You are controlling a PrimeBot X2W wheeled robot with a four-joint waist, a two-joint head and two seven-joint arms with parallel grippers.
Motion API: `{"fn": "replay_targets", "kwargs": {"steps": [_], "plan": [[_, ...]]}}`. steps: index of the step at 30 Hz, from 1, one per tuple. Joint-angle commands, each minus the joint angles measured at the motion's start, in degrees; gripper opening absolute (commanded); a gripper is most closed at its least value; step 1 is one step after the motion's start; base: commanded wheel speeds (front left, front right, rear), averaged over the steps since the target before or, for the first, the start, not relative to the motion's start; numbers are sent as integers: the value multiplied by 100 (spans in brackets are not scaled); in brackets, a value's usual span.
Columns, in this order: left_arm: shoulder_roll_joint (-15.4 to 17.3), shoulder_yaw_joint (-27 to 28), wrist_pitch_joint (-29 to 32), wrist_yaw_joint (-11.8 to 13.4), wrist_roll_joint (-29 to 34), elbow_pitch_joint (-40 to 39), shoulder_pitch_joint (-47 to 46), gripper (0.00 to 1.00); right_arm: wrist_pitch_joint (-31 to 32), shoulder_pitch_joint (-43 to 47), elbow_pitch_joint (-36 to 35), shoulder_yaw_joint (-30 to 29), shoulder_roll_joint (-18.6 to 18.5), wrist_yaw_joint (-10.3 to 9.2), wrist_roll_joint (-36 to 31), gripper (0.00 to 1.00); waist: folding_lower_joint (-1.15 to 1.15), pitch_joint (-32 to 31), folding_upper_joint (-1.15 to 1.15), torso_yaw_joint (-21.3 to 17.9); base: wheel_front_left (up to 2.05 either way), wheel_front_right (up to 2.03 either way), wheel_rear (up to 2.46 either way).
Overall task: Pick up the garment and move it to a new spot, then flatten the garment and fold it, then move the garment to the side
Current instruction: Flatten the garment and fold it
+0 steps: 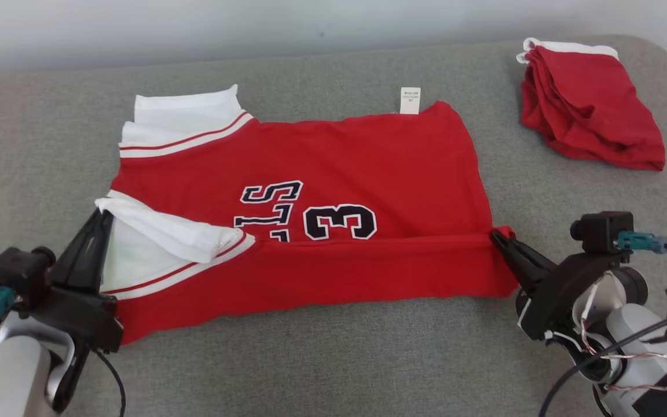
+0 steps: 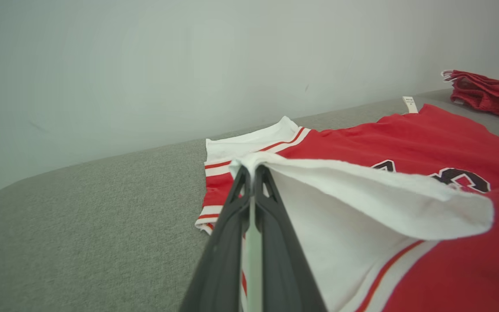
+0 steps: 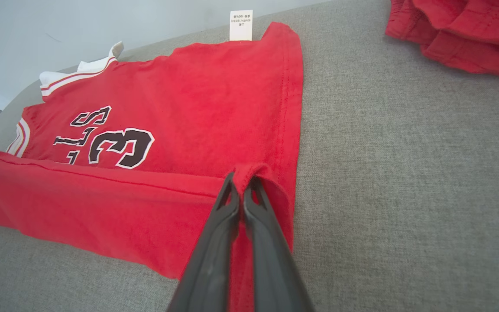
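Head view: a red basketball jersey (image 1: 339,168) with dark, white-edged lettering and the number 3 lies spread sideways on the middle of a grey fabric-covered tabletop (image 1: 333,359). Its near long edge is folded up over the body in a band. My left end effector (image 1: 102,213), at lower left, is closed tight on the edge of the white sleeve (image 1: 165,229). My right end effector (image 1: 494,235), at lower right, is pinched closed on the corner of the folded band at the hem end. A white care label (image 1: 409,100) sticks out from the jersey's far edge. A folded red garment (image 1: 591,110) sits well apart at the far right corner.

Left wrist view: my left end effector (image 2: 253,171) has its two dark fingers pressed together on the white sleeve (image 2: 362,199), which is lifted off the jersey (image 2: 405,138) below it.

Right wrist view: my right end effector (image 3: 241,180) has its fingers together, gripping a small bunched peak of red fabric at the jersey's (image 3: 189,108) hem corner, which is raised just above the tabletop (image 3: 405,195).
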Motion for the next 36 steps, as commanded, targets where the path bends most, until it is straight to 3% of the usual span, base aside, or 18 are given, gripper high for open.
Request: {"fn": "replay_targets", "kwargs": {"steps": [1, 7, 8, 9, 10, 15, 24, 30, 36], "plan": [[25, 2, -35, -16, -20, 103, -83, 0, -34, -88, 44, 44, 31, 1, 27, 0, -1, 90, -1, -83, 0, 0, 0], [-38, -70, -124, -96, -25, 656, -404, 1, -195, -366, 309, 222, 111, 1, 74, 0, -1, 157, -1, -96, 0, 0, 0], [-49, -70, -143, -86, -2, 739, -428, 97, -255, -400, 344, 246, 115, 1, 68, 47, -1, 157, -1, -91, 0, 0, 0], [-64, -85, -160, -89, 16, 821, -452, 100, -306, -418, 384, 267, 118, 1, 79, 98, -1, 153, -1, -85, 0, 0, 0], [-87, -75, -169, -75, 11, 877, -479, 100, -365, -424, 414, 281, 117, 1, 91, 100, -1, 140, -1, -76, 0, 0, 0], [-140, 68, -212, 36, 44, 955, -369, 100, -679, -325, 515, 327, 37, 1, 158, 100, -1, -2, -1, -5, 0, 0, 0], [-281, 623, -210, 303, 73, -11, 600, 100, -1150, 182, 351, 235, -164, 1, 26, 100, -1, -261, -1, 112, 0, 0, 0], [-530, 853, -211, 429, 129, -682, 1459, 100, -1207, 636, 279, 25, -200, 1, -104, 100, -1, -330, -1, 196, 0, 0, 0], [-834, 920, -211, 410, 208, -867, 1967, 100, -1137, 973, 289, -265, -125, 1, -378, 100, -1, -292, -1, 256, 0, 0, 0]]}}
